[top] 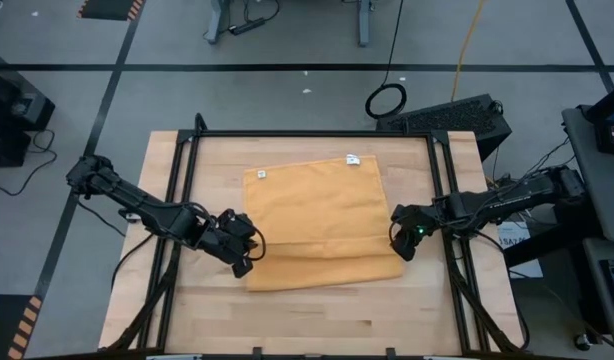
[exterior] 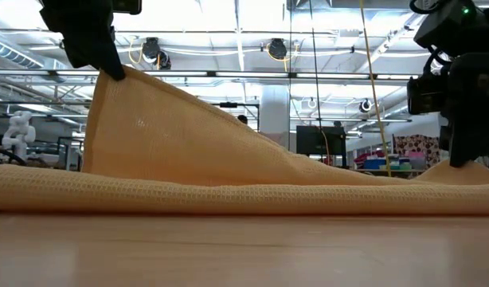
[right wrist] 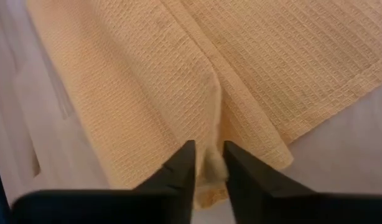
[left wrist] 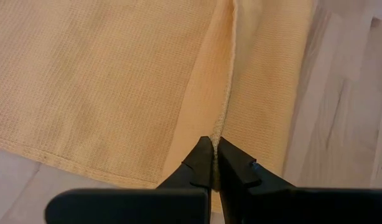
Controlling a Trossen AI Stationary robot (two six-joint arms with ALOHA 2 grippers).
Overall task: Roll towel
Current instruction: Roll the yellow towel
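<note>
Towel (top: pixel 322 215), mustard yellow, lies spread over the middle of the tabletop (top: pixel 317 320), far edge toward the back edge. Its near edge is folded over onto itself, making one low band across the near side; a seam line marks where the fold lands. No tight roll yet, only this first turn.

Left gripper (top: pixel 243 252) at the towel's near left corner, jaws closed on the folded hem, cloth pinched between the fingers; low view shows that corner lifted in a peak. Right gripper (top: pixel 407 240) at the near right corner, jaws narrow, a bunch of cloth held between them.

Judgement: early stage. Most of the towel is flat and unrolled; repeated turns toward the back edge remain.
</note>
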